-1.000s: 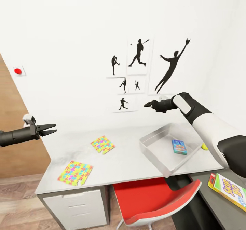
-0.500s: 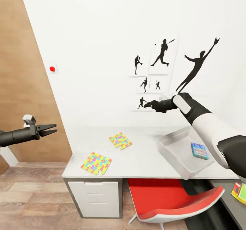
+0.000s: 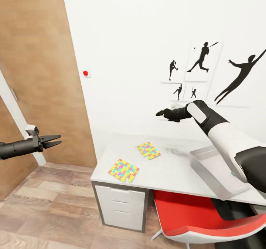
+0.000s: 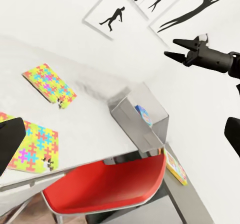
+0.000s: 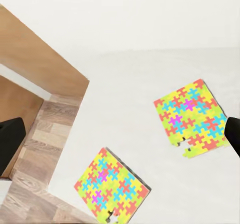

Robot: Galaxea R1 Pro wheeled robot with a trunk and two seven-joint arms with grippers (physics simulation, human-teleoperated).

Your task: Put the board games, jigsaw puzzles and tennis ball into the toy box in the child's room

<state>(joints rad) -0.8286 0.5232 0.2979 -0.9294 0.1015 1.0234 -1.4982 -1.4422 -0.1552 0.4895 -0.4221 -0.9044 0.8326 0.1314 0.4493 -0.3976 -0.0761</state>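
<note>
The left tool (image 3: 55, 140) hung over the wooden floor (image 3: 48, 201), well apart from the table (image 3: 173, 171), its fingers spread with nothing between them. The right tool (image 3: 161, 113) hovered high above the table, its jaws parted and empty, with the two jigsaw puzzles (image 3: 123, 170) (image 3: 148, 150) lying flat below it. The toy box (image 3: 212, 169) sat farther right under that forearm, a board game (image 4: 143, 117) inside it, another game (image 4: 175, 167) on the low cabinet beyond.
</note>
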